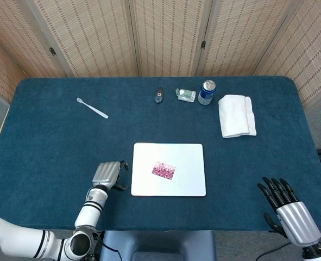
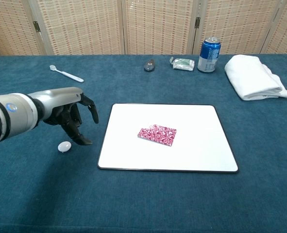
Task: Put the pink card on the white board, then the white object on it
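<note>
Pink card [image 2: 157,134] lies on the white board [image 2: 201,150]; left robot hand [image 2: 71,115], empty with fingers curled, hovers beside the small white object [image 2: 64,146], which may roll away if nudged.

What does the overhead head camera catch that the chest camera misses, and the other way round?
Only the head view shows the right hand, open at the table's near right corner. Only the chest view shows the small white object on the cloth beside the left hand; from above that hand covers it. Both show the pink card lying on the white board, the toothbrush, the can and the folded towel.
</note>
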You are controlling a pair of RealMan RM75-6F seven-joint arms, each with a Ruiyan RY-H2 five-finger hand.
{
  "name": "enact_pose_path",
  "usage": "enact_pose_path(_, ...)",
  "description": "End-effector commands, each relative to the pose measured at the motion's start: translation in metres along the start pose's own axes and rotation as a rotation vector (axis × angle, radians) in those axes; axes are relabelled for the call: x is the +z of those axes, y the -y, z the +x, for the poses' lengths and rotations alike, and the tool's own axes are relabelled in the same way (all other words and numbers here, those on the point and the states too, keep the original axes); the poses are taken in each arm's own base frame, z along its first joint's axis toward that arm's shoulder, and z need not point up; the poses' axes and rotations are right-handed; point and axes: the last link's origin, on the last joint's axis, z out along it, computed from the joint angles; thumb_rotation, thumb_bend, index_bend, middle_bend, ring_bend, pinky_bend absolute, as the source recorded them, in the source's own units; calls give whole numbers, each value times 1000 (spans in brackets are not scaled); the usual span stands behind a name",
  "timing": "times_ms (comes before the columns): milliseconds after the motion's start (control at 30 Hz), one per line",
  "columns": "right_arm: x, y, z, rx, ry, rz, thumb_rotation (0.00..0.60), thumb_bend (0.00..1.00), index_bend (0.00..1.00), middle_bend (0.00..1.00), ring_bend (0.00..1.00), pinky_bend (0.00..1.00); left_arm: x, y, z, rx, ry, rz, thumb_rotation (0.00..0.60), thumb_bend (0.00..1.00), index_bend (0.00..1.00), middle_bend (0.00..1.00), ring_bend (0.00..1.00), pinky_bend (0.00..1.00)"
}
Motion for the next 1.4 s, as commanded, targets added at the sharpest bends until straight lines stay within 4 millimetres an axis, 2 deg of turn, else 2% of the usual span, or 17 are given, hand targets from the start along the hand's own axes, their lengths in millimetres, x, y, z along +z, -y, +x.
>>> enact_pose_path(33, -1, 1, -1, -4, 1, -2, 600, 297, 0, 0, 0, 0, -2, 8, -2, -9, 7, 4, 600, 255, 398, 1000, 1000, 1000)
enact_pose_path(367, 0, 4, -7, -20, 8, -8, 600, 296, 0, 0, 0, 0, -3, 32, -10, -38, 41, 27, 600, 256, 381, 1000, 1000, 1000)
enact_pose_path(700, 3, 5, -10, -37, 5, -23, 600, 296, 0, 0, 0, 0, 6, 56, -5, -57, 52, 56, 600, 255, 390, 1000, 1000, 1000)
enact_pose_path(1400, 6, 5, -12, -52, 5, -38, 600, 296, 0, 0, 0, 0, 11, 71, -9, -105, 64, 51, 600, 255, 413, 1000, 1000, 1000)
